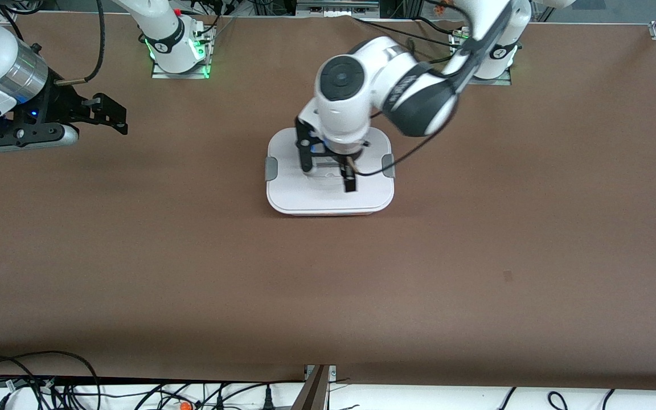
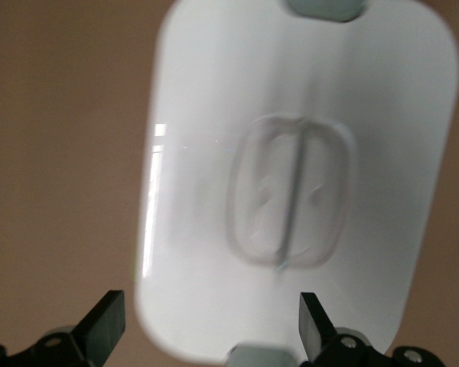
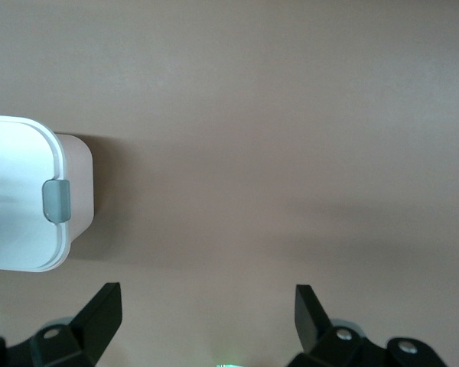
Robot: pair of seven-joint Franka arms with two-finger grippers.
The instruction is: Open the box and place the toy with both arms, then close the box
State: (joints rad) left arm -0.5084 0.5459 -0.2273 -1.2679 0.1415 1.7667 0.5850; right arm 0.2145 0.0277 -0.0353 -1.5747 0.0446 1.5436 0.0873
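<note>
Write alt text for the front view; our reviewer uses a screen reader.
The left gripper, open, hangs over the flat white lid of a closed pale pink plastic box mid-table. The right gripper waits over bare brown table at its own end.

My brown surface [image 1: 476,256], matte and wide, the box [image 1: 328,196] resting directly on it mid-surface, white lid seated, grey side clips [image 1: 271,168] at both ends, nearer my bases than the front camera

Brown table [image 1: 476,256], cables [image 1: 49,381] along edge.
</note>
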